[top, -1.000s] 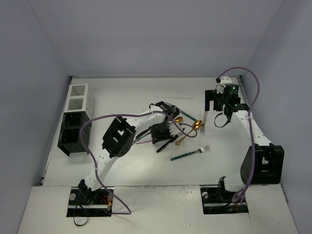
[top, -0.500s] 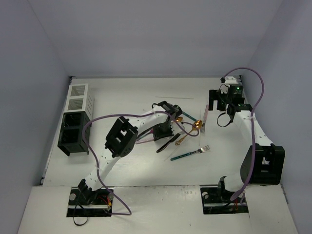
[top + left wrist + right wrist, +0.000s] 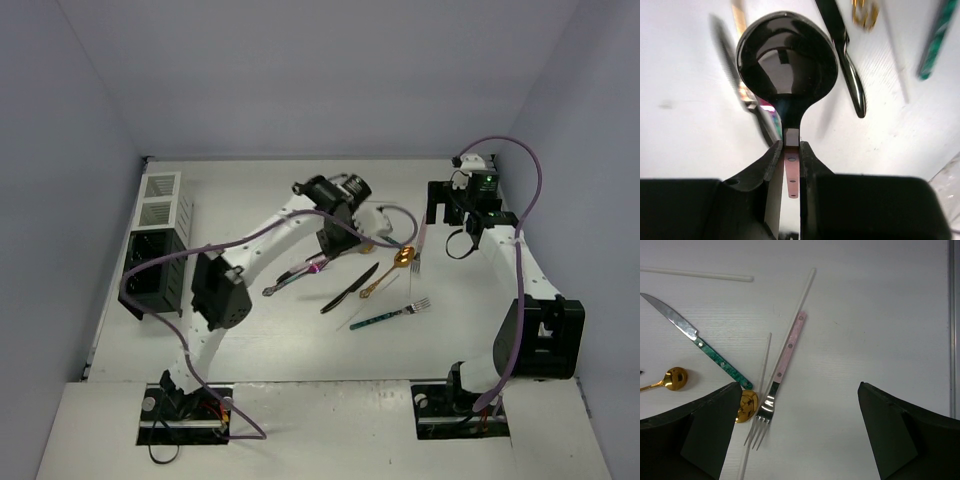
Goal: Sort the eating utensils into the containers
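My left gripper [image 3: 322, 258] is shut on the pink handle of a dark-bowled spoon [image 3: 787, 55], which hangs above the table with its bowl [image 3: 270, 291] pointing right. On the table lie a black knife [image 3: 350, 288], a gold spoon [image 3: 392, 268] and a teal-handled fork [image 3: 390, 316]. My right gripper [image 3: 799, 405] stands open above a pink-handled fork [image 3: 782, 365], a teal-handled knife [image 3: 705, 347], gold spoon bowls [image 3: 747, 405] and thin white sticks [image 3: 802, 295]. The containers stand at the far left: white [image 3: 162, 200] and black [image 3: 150, 270].
The left arm's purple cable [image 3: 170, 262] loops over the table in front of the black containers. Grey walls close in the table on three sides. The right arm's base block [image 3: 545, 335] stands at the right edge.
My left gripper has shut on the spoon and lifted it away from the pile, moving up. The left arm's elbow has swung left. The right arm has barely moved.
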You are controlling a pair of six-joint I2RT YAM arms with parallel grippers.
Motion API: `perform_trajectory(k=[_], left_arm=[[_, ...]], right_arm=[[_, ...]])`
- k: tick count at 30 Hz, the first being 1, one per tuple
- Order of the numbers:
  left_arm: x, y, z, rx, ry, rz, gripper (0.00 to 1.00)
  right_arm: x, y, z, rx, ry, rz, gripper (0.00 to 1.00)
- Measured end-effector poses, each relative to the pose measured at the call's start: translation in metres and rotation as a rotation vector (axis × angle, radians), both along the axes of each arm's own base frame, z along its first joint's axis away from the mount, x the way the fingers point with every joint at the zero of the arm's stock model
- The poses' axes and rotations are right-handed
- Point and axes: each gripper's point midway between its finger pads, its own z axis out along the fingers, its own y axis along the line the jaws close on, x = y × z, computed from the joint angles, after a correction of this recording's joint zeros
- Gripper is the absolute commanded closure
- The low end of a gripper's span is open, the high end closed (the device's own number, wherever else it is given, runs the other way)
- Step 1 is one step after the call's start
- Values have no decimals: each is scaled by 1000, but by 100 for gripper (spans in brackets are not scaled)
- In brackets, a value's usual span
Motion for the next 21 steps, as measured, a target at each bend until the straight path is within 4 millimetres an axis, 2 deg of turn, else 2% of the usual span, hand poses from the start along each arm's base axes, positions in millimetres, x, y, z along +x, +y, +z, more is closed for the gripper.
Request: perform_trajectory(k=[3,5,7,9,10,12,13,15,16,18,21], left_arm=[[22,-6,97,-236,-152,61,100],[39,10,169,-402,-268,121,100],[63,51,233,-548,-378,218,100],[96,112,277,-637,-500,358,100],[113,147,290,-670,-546,442,100],[150,215,299,-708,-632,610,100],[168,249,297,-718,-669,693,100],[197,306,277,-724,-713,829,100],[210,328,263,-725,-734,878,100],[224,350,235,-721,-732,940,100],[242,365,208,-741,-767,952,100]], right_arm=[[4,2,5,13,-11,5,0],[6,4,4,23,-10,6,0],[7,5,-1,32,3,6,0],[7,6,-6,37,19,9,0],[8,6,-9,40,25,10,0],[8,7,-13,44,35,13,0],[8,7,-14,45,38,14,0],[8,8,-15,46,41,16,0],[8,8,-15,46,40,16,0],[8,8,-15,46,40,16,0],[8,8,-15,46,40,16,0]])
